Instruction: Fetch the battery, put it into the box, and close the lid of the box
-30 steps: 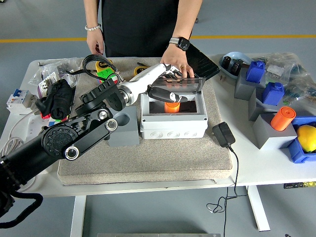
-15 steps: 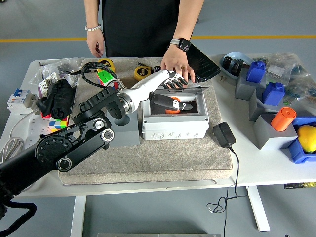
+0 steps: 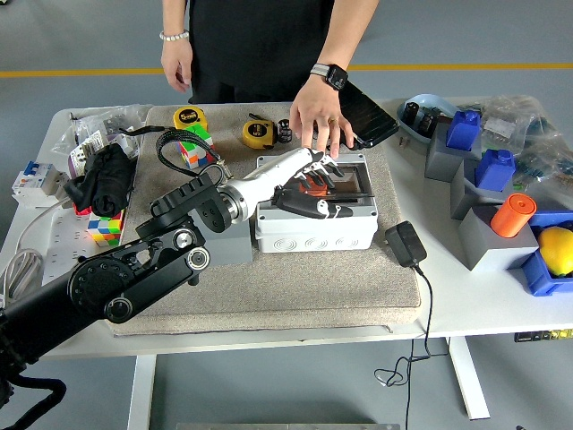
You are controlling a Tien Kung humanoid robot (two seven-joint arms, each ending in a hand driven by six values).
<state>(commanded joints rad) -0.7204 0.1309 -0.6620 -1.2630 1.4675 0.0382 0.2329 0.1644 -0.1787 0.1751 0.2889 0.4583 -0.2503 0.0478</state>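
**benchbot_fan:** White-and-black left hand is lying flat across the lid now, fingers spread out loose, gripping nothing. A second ago those same fingers were above the open box, at the clear lid standing up at the back. Half a second ago the lid was already tipping forward. Now it's down, or close to it.

**solder_sam:** So the battery's in?

**benchbot_fan:** Looks like it. You can only catch a bit of orange through the clear lid, between the fingers, so it's sitting inside the grey box under the hand. I'd call the fetch and the drop done.

**solder_sam:** And the lid, properly shut?

**benchbot_fan:** Can't tell if it's seated all round, the hand covers the front edge. My guess is it needs a press to settle. What's also changed: the person's hand at the far side was resting by the back of the box earlier, now it's lifted and hovering just behind the lid, fingers pointing down near the black tablet.

**solder_sam:** Right arm?

**benchbot_fan:** Not in view at all. The box sits on the beige mat, with a black charger just off to its right.
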